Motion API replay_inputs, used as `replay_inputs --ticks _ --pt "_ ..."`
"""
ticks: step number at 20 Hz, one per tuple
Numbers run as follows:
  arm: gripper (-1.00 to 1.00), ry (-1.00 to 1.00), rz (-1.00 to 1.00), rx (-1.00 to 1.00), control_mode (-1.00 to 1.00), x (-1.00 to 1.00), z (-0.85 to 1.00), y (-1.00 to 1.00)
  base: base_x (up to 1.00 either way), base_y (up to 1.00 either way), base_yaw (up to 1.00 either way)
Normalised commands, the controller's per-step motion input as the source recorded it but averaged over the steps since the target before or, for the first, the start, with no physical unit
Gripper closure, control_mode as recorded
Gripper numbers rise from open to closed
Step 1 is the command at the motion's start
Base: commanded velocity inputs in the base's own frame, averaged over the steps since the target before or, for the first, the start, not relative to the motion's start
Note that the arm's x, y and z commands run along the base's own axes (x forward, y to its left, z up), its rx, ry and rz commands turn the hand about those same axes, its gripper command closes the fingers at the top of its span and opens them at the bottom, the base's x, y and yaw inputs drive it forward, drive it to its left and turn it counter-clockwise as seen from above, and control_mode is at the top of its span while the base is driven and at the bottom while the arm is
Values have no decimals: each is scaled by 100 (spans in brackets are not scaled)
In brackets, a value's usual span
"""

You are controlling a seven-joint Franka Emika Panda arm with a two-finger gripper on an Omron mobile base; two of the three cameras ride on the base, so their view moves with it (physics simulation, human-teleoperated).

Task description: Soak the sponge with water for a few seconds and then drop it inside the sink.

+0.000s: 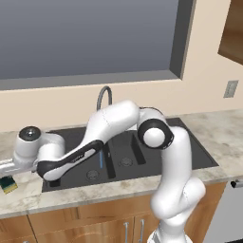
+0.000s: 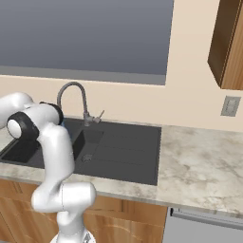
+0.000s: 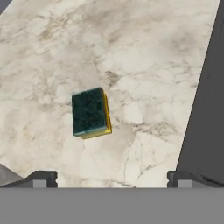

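The sponge (image 3: 90, 112) lies flat on the marble counter with its dark green scrub side up and a yellow edge showing. In the left base view the sponge (image 1: 7, 184) sits at the far left, just left of the sink (image 1: 194, 149). My gripper (image 3: 112, 179) hovers above the sponge, open, its two dark fingertips (image 3: 41, 179) spread wide and nothing between them. A thin light-blue stream of water (image 1: 101, 160) falls from the grey gooseneck faucet (image 1: 104, 95) into the left basin. The arm stretches left across the sink.
The dark sink (image 2: 123, 152) rim runs along the right side of the hand view (image 3: 205, 109). Marble counter (image 2: 199, 161) stretches right of the sink, with a dishwasher front (image 2: 204, 228) below. A window (image 1: 85, 38) is behind the faucet (image 2: 71, 90), and an upper cabinet (image 2: 230, 42) hangs at right.
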Motion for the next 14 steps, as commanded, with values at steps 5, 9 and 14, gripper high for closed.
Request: replay_inputs --ticks 5,9,14 --pt "-100 0 0 -7 -100 0 0 42 0 0 0" --pt "-100 0 0 -7 -100 7 0 23 0 0 0" --pt "-100 0 0 -2 -100 0 0 9 0 0 0"
